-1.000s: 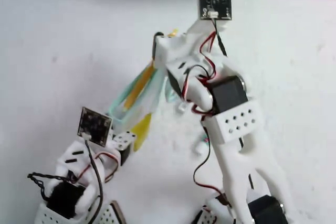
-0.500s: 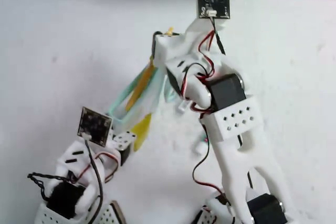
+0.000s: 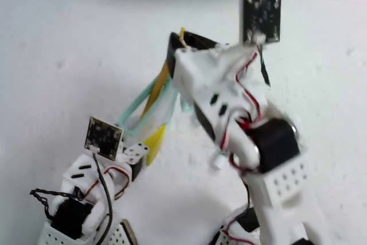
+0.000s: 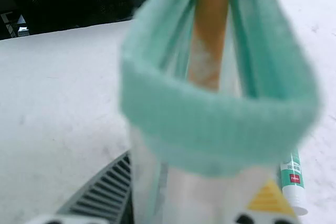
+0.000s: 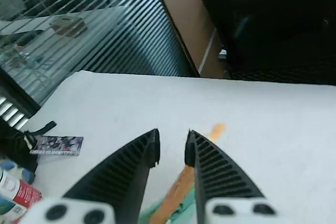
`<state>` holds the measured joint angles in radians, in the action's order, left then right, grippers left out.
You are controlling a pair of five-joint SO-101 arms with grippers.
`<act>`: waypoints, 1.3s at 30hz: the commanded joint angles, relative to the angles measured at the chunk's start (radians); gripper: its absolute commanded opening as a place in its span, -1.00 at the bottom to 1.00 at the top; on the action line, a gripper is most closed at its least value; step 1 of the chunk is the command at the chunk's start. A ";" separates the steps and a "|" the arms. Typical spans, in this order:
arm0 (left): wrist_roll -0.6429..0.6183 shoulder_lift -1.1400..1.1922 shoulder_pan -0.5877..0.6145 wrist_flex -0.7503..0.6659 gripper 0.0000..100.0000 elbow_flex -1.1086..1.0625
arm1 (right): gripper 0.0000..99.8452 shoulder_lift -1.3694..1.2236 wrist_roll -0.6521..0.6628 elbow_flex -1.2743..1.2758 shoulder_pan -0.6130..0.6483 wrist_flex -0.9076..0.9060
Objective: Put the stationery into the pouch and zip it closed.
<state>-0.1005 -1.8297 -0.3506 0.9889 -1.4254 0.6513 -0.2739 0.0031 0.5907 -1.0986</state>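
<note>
Pouch [image 3: 153, 107], clear-walled with a teal rim: stretched slantwise over the tabletop [image 3: 69, 55] between the two arms, near end pinched in the left tool [image 3: 143, 144], clenched on the clear wall as far as could be judged from the left wrist view. Teal-edged opening spread wide there, with an orange pencil [image 4: 210, 35] lying lengthwise between the rims, seemingly inside. At the far end of the pouch, the right tool [image 5: 172, 148]: tips parted by a narrow gap, gripping nothing, the pencil visible beyond and below them. Changed within the last second: right arm swung and lifted, wrist rolled over, camera board carried sideways with it; black tips kept close to the same far end throughout. Pouch, pencil and left arm left much as before. Read as a release just made, pencil let go into the pouch and right arm drawing clear. For the task, one item stowed and not the whole job. Noticed on the tabletop just beside the pouch, outside it: a white and green tube [image 4: 291, 179], likely the next thing to fetch. Zip not yet drawn, opening gaping. Worth guarding against: the pencil sliding back out on any tipping of the held end.
</note>
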 commanded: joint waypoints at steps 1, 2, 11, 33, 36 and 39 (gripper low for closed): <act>0.011 -0.001 -0.022 0.009 -0.56 0.043 | -0.85 0.061 0.138 -0.003 0.101 -0.021; 0.011 -0.001 -0.022 0.009 -0.56 0.043 | -0.85 0.071 0.175 0.006 0.131 -0.027; 0.011 -0.001 -0.022 0.009 -0.56 0.043 | -0.84 0.143 0.262 0.084 0.097 0.025; 0.003 -0.001 -0.022 0.011 -0.57 0.044 | -0.84 0.127 0.123 0.198 -0.343 -0.085; 0.003 -0.001 -0.018 0.009 -0.57 0.044 | -0.84 0.127 0.123 0.334 -0.375 -0.070; 0.003 -0.001 0.067 -0.018 -0.57 0.043 | -0.84 0.127 0.123 0.483 -0.377 -0.022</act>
<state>-0.1005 -1.8297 -0.3414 0.9889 -1.4254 0.7741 -0.1573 0.3913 0.2286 -1.1661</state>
